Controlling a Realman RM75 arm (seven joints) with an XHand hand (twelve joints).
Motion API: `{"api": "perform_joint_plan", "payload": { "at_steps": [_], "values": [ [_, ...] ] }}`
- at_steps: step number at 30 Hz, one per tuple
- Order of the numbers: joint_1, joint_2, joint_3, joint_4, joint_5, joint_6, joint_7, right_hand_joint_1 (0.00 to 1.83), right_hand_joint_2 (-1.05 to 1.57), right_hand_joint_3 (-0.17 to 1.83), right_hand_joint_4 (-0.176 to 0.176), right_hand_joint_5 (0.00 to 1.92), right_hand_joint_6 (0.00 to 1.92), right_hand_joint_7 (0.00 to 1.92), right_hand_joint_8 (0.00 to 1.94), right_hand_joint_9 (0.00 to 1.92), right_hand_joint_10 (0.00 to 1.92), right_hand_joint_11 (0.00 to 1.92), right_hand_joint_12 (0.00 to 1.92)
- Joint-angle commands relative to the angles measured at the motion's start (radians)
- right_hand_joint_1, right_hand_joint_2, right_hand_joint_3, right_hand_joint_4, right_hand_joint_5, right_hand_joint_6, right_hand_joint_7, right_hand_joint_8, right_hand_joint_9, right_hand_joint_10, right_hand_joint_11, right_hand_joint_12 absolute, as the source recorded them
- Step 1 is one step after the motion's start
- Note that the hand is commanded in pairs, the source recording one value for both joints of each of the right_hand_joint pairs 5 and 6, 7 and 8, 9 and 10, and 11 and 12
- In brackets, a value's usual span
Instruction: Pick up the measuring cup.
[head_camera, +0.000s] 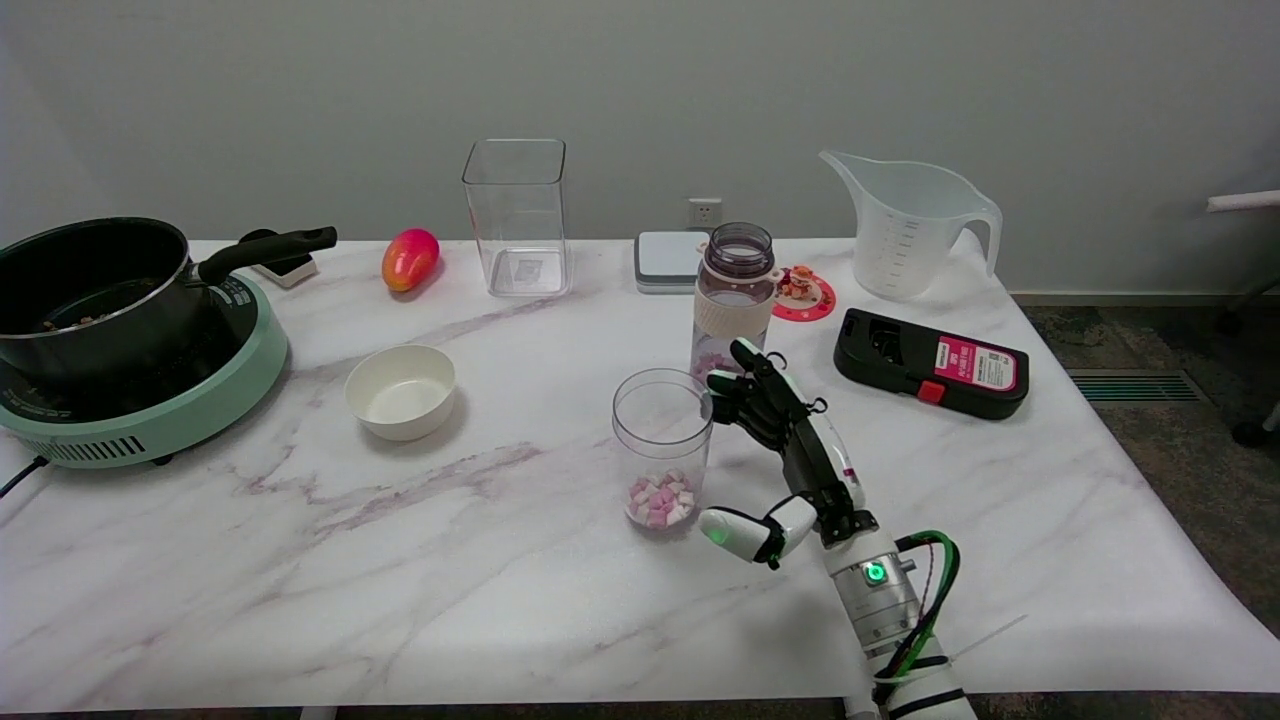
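Right hand (790, 440) hovers open, fingers spread, beside a clear cup (662, 448) of small candies. The measuring cup (910, 225) stands far beyond it on the surface (500, 560). The bottle (733, 300) is partly hidden behind the fingertips.

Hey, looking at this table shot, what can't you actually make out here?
- Head view: whether the right hand touches the clear glass holding pink and white pieces; the fingertips meet its rim from behind.
- The graduation marks on the translucent plastic measuring cup: too small to read.
- The lower part of the purple-tinted water bottle: hidden by hand and glass.
- What the black saucepan holds: too dark.
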Motion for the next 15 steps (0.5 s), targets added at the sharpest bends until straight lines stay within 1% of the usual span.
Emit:
{"api": "perform_joint_plan", "payload": {
  "at_steps": [1,10,11,12,15],
  "values": [
    [0.091,-0.055,-0.013,-0.079,-0.032,-0.032,0.036,1.12,-0.33,1.14,0.000,0.17,0.17,0.44,0.44,0.51,0.51,0.52,0.52],
    [0.124,-0.067,-0.015,-0.090,-0.081,-0.072,0.097,1.14,-0.30,1.11,0.000,0.17,0.17,0.44,0.44,0.51,0.51,0.52,0.52],
    [0.126,-0.068,-0.015,-0.092,-0.090,-0.076,0.103,1.14,-0.30,1.13,0.000,0.17,0.17,0.44,0.44,0.51,0.51,0.52,0.52],
    [0.127,-0.069,-0.015,-0.094,-0.097,-0.078,0.104,1.14,-0.32,1.20,0.000,0.17,0.17,0.44,0.44,0.52,0.52,0.52,0.52],
    [0.127,-0.077,-0.015,-0.102,-0.111,-0.081,0.117,1.15,-0.32,1.21,0.000,0.17,0.17,0.45,0.45,0.52,0.52,0.52,0.52]
  ]
}}
